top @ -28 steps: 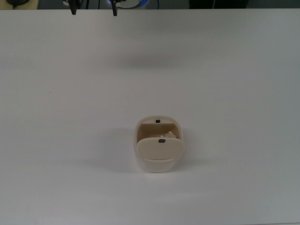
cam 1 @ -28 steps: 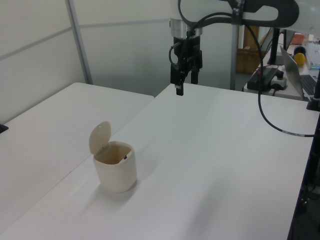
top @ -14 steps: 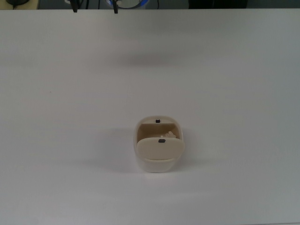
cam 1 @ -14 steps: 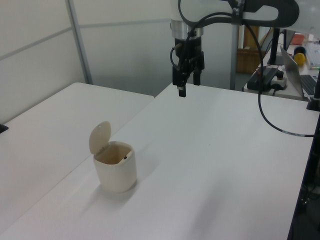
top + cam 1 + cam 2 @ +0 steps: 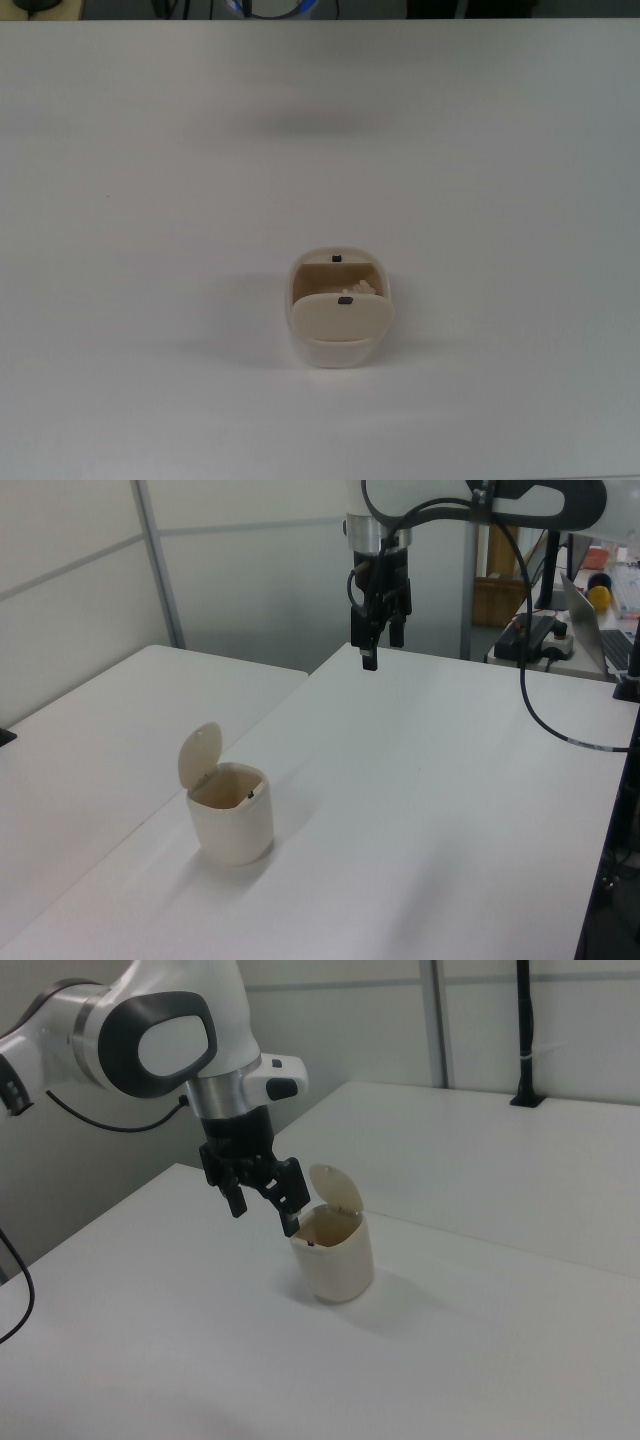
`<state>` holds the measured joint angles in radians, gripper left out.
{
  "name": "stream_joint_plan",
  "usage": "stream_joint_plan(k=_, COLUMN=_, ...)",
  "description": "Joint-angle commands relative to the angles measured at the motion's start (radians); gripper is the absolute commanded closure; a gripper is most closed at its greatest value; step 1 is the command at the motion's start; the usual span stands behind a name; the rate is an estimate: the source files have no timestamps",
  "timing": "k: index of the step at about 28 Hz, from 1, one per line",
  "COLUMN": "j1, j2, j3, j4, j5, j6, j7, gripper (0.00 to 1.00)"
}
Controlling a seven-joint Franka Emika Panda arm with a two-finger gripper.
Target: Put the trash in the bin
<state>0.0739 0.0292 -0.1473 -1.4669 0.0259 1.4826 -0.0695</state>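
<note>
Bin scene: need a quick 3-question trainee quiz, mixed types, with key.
1. True or false: the bin has its flap lid standing open.
2. Where is the trash? A) on the table beside the bin B) inside the bin C) between the gripper's fingers
3. Fill in: the gripper is ____ and holds nothing.

Key
1. True. The lid tips up above the rim in the left view.
2. B. The top view shows the off-white wad inside the bin, partly under the lid.
3. Open. In the right view its fingers are spread with nothing between them.
</note>
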Motion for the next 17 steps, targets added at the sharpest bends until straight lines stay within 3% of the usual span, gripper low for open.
stream_joint_plan(k=1, j1=0.000, j2=-0.020, j3=-0.003, j4=-0.016, j5=0.009, j6=-0.021, j7=-0.027, gripper=0.00)
stream_joint_plan(k=17, j1=-0.016, j2=-0.017, j3=-0.001, j4=-0.016, j5=0.014, j6=-0.018, j7=-0.035, gripper=0.00)
